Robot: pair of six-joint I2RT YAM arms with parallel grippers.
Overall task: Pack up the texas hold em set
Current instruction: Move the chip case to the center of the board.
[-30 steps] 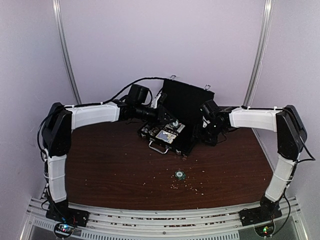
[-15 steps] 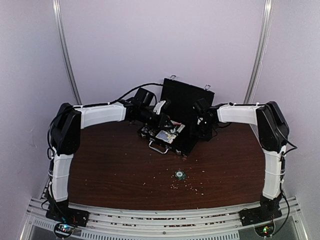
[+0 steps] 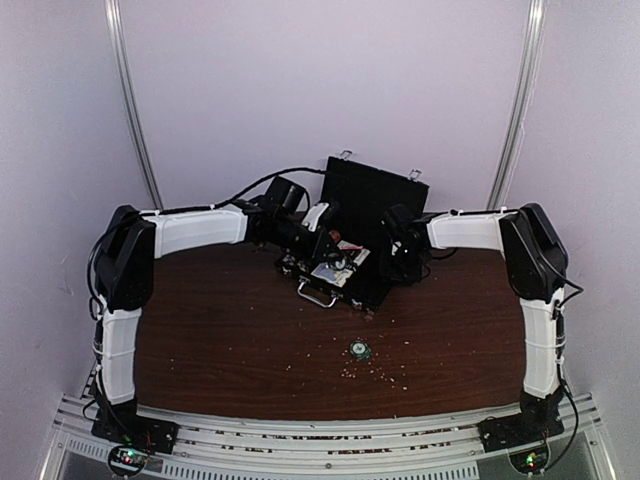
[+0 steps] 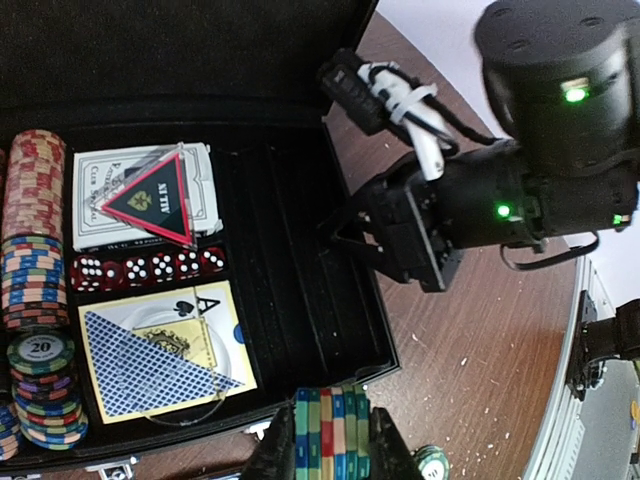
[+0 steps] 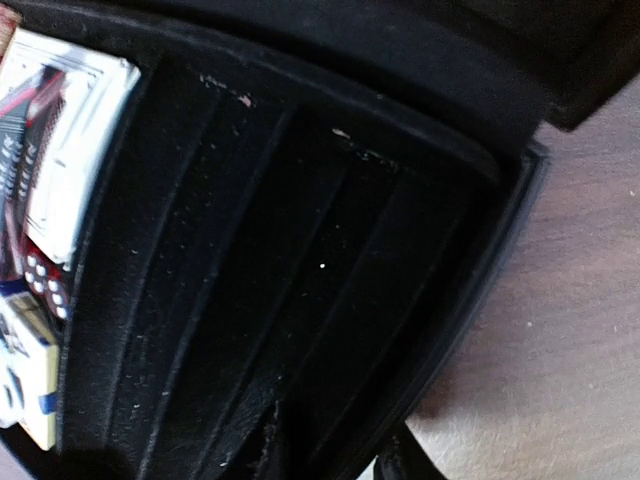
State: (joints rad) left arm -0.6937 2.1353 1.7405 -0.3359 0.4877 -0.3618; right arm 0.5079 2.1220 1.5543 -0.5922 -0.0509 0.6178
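MOVED: my right arm [image 3: 470, 230] has swung in to the case's right wall | case [image 3: 345, 265]: open, far centre of worktop [image 3: 230, 330] | left fingers [image 4: 283, 445]: clenched on chip stack [image 4: 335, 435] above near rim, likely bound for the empty right slots [image 4: 300, 250] | right fingers [image 5: 268, 450]: straddling the wall, probably steadying; gripping, I cannot tell.

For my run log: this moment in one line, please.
left gripper: holds chip stack | right gripper: at case wall | slots there: empty
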